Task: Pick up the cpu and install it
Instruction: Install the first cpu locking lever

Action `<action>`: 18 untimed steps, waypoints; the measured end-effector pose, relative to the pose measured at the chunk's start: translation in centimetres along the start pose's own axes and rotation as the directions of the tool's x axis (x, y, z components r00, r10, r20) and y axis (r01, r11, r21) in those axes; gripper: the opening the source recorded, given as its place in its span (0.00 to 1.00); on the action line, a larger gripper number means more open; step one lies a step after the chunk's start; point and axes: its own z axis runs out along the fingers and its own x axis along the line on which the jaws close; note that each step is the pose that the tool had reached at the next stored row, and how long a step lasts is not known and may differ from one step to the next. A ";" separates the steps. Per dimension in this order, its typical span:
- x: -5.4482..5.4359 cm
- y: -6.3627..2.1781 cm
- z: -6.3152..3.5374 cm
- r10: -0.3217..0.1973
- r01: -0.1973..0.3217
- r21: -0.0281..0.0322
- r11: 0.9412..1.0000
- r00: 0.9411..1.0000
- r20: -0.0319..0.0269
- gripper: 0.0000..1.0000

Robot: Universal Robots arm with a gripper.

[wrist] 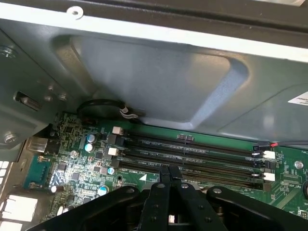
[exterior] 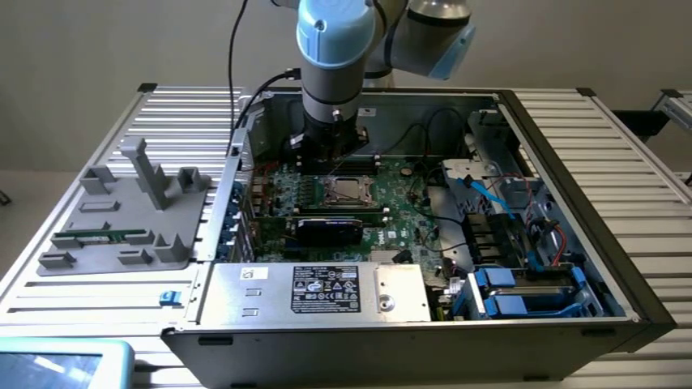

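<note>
**Gripper shut above the memory slots, cpu in the socket**

The arm reaches down into the open case [exterior: 378, 352] on the counter [exterior: 617, 138]. Its gripper [exterior: 330, 162] hangs over the board [exterior: 406, 219], just behind the socket [exterior: 343, 191]. In the wrist view the gripper [wrist: 169, 170] has its fingertips pressed together with nothing between them, poised above the memory slots [wrist: 192, 155]. The cpu [exterior: 346, 190], a silvery square, appears to lie inside the socket's metal frame. At the exterior view's left, a grey tray [exterior: 119, 207] carries a green memory stick [exterior: 100, 237].
</note>
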 end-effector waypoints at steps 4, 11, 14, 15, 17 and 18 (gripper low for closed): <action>0.0 0.06 0.16 -0.004 0.004 0.000 1.000 1.000 0.000 0.09; 0.0 -0.13 0.65 -0.020 0.020 0.000 1.000 1.000 -0.003 0.09; 0.0 -0.14 0.67 -0.022 0.022 0.000 1.000 1.000 -0.004 0.09; -0.1 -0.15 0.69 -0.023 0.023 0.000 1.000 1.000 -0.004 0.09; -0.2 -0.21 0.76 -0.025 0.025 0.000 1.000 1.000 -0.005 0.09; -0.2 -0.23 0.76 -0.026 0.026 0.000 1.000 1.000 -0.005 0.09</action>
